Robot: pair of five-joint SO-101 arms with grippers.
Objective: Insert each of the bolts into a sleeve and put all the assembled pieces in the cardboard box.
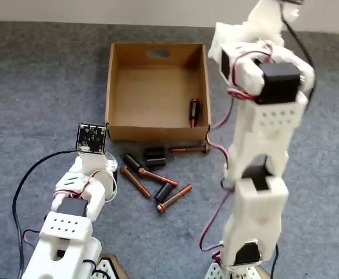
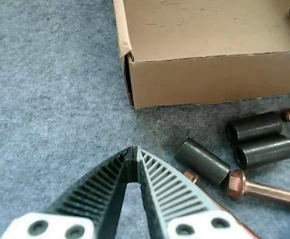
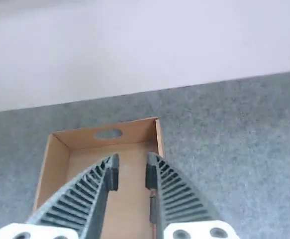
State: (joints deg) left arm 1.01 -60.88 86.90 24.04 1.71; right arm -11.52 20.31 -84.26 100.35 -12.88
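Note:
The cardboard box (image 1: 118, 90) stands on the grey carpet with one assembled bolt and sleeve (image 1: 194, 111) lying by its right wall. In front of it lie loose copper bolts (image 1: 134, 181) (image 1: 174, 197) (image 1: 188, 149) and black sleeves (image 1: 133, 161) (image 1: 154, 156) (image 1: 164, 192). My left gripper (image 2: 134, 152) is shut with nothing in it, low over the carpet near the box corner (image 2: 130, 55). Just beside its tips lie a sleeve (image 2: 203, 160) and a bolt (image 2: 264, 189). My right gripper (image 3: 132, 172) hangs open and empty high above the box (image 3: 60, 149).
Two more sleeves (image 2: 254, 127) (image 2: 262, 151) lie side by side near the box's front wall. The right arm (image 1: 265, 128) rises tall beside the box's right wall. Bare carpet spreads to the left of the box and the left arm (image 1: 70, 215).

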